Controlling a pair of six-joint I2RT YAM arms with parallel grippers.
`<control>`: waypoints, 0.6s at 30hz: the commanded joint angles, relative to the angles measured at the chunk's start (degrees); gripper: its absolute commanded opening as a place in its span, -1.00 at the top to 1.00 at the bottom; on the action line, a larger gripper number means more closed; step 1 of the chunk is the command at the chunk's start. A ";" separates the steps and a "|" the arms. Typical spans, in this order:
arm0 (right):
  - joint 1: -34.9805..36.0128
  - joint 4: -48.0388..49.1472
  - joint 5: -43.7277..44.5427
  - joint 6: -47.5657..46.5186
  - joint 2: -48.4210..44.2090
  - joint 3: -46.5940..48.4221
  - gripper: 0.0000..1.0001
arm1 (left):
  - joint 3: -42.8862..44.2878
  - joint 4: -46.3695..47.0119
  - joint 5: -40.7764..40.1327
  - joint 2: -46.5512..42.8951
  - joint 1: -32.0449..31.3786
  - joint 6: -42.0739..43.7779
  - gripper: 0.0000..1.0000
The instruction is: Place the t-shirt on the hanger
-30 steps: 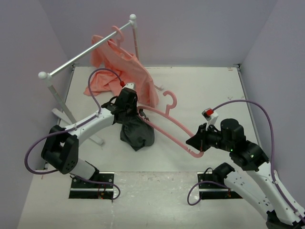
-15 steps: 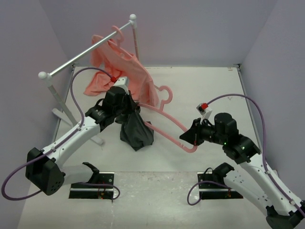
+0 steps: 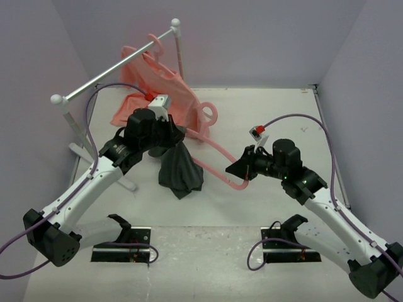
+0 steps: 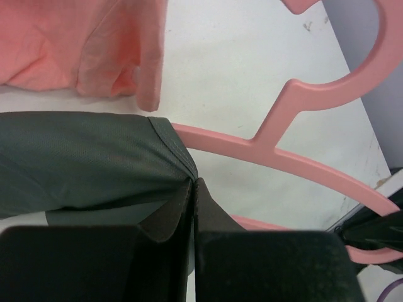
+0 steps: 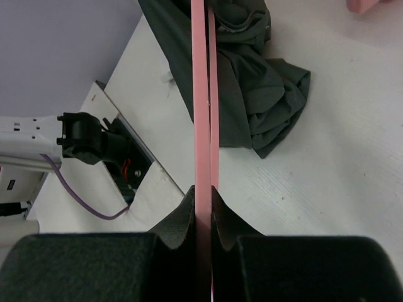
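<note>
The dark grey t-shirt [image 3: 179,168] hangs bunched from my left gripper [image 3: 178,133], which is shut on its cloth near the collar [image 4: 101,163]. The pink hanger [image 3: 214,151] runs from the shirt to my right gripper [image 3: 242,175], which is shut on the hanger's right end [image 5: 203,113]. The hanger's left arm goes into the shirt; its hook [image 3: 208,113] lies toward the back. In the left wrist view the hanger's neck and arm [image 4: 296,157] pass just right of my closed fingers [image 4: 217,220]. The right wrist view shows the shirt [image 5: 252,82] lying past the hanger bar.
A salmon-pink garment [image 3: 157,88] hangs on another pink hanger from the metal rail [image 3: 113,70] at the back left, its hem draped on the table. The rail's stand [image 3: 82,141] is at the left. Two arm bases sit at the near edge.
Both arms moved back, the left one also up and the right one also left, carrying the hanger and shirt along. The hanger's hook is now in the air, clear of the pink garment. Both grips held.
</note>
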 commanded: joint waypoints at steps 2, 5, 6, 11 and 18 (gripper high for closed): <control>0.16 12.85 4.71 0.13 -5.80 -3.33 1.00 | 6.37 -5.45 8.76 -2.28 0.27 8.11 1.00; 0.25 16.54 3.29 -0.36 -6.69 -5.30 1.00 | 7.54 -6.21 12.90 -2.66 0.25 9.55 1.00; 0.25 17.85 1.11 -0.59 -6.37 -5.48 1.00 | 7.71 -6.27 14.08 -2.90 0.30 9.96 1.00; 0.61 27.17 -3.70 1.90 -2.37 -7.41 1.00 | 8.30 -7.29 16.71 -3.60 -0.29 11.26 1.00; 4.80 34.06 1.80 -0.41 3.55 -5.49 1.00 | 12.90 -13.19 11.29 -3.40 -4.15 14.14 1.00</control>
